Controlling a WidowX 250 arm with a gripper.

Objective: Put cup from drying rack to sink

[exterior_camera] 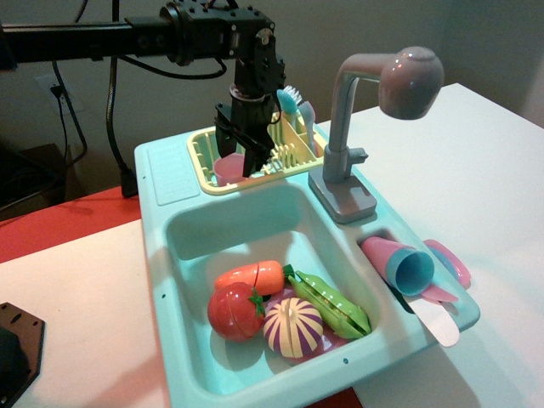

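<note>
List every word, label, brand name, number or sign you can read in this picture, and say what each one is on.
None can be read. The sink, drying rack, faucet, cup, toy food and the tool above the cup show no print, labels or numbers at this resolution.

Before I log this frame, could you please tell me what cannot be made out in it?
- Small plain pink plastic cup: mostly hidden behind the pincer and the pale yellow plastic drying rack's rim.
- Pincer contact with the cup: fingertips overlap it; grip unclear.
- Black object at lower left: cut off by the frame edge.
- Light teal plastic sink floor: partly covered by toy vegetables.
</note>
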